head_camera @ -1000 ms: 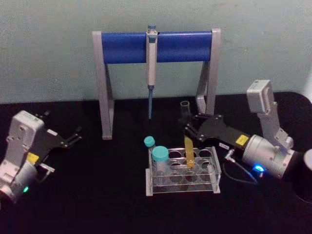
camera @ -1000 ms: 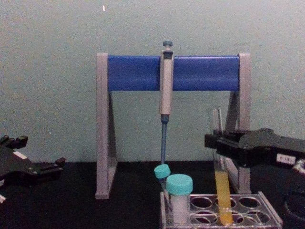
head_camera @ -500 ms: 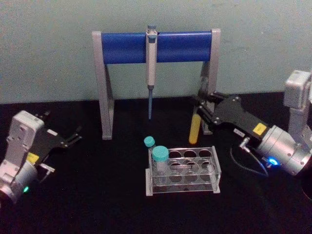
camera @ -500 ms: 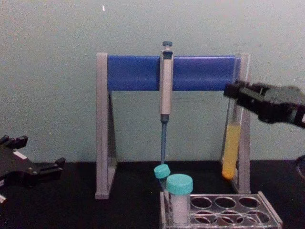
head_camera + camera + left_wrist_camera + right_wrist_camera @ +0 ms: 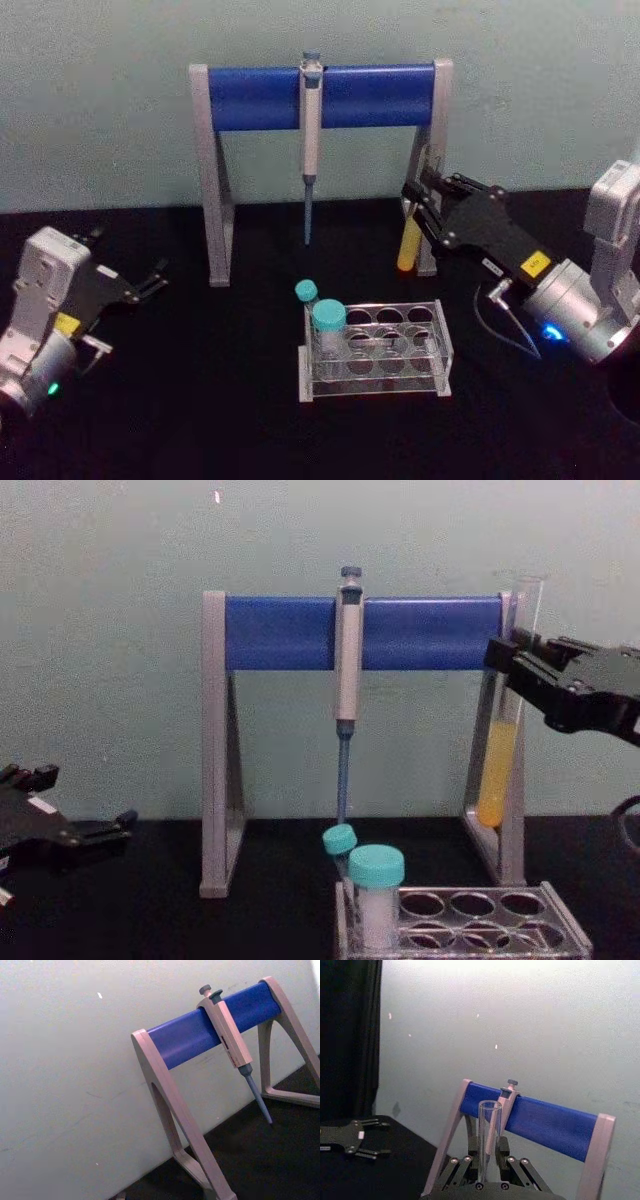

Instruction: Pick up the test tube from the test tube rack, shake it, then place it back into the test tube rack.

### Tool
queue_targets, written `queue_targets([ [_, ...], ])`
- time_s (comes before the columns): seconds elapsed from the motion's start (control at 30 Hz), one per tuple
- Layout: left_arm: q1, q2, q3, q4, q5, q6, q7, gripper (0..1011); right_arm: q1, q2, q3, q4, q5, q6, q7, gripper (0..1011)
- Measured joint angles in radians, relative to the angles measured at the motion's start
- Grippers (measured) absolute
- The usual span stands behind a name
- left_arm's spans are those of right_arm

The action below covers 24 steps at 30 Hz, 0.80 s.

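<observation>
Test tube (image 5: pixel 408 247) in right tool (image 5: pixel 419 196) (yellow-stickered)

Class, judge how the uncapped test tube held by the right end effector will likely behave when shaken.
The test tube looks like thin clear glass, probably stiff but fragile in the pinch of the right end effector on its upper part. It has no cap, so the yellow liquid low inside may slosh out if shaken hard. The left end effector sits parked.

Head view: high, angled down and forward, widest coverage. Chest view: low, level, nearer, with the test tube rack (image 5: pixel 465 925) cut off at the lower right of the frame. Both wrist views face the rear wall (image 5: pixel 75 1060). All 4 views share the pipette stand (image 5: pixel 250 97).
</observation>
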Motion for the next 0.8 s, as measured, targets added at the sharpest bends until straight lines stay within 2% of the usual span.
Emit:
queue_targets([
  [0.23, 0.0, 0.0, 0.0, 0.0, 0.0, 0.0, 0.0, 1001, 0.02, -0.022, 0.002, 0.022, -0.008, -0.006, 0.02, 235],
  [0.43, 0.0, 0.0, 0.0, 0.0, 0.0, 0.0, 0.0, 1001, 0.029, -0.014, -0.011, 0.024, 0.048, 0.01, 0.104, 234],
  [0.53, 0.0, 0.0, 0.0, 0.0, 0.0, 0.0, 0.0, 1001, 0.027, 0.007, -0.019, 0.01, 0.079, 0.034, 0.144, 234],
  [0.67, 0.0, 0.0, 0.0, 0.0, 0.0, 0.0, 0.0, 1001, 0.007, 0.056, -0.025, -0.028, 0.121, 0.073, 0.191, 234],
  [0.7, 0.0, 0.0, 0.0, 0.0, 0.0, 0.0, 0.0, 1001, 0.007, 0.056, -0.025, -0.028, 0.121, 0.073, 0.191, 234],
  [0.8, 0.0, 0.0, 0.0, 0.0, 0.0, 0.0, 0.0, 1001, -0.014, 0.098, -0.02, -0.063, 0.149, 0.095, 0.212, 235],
])
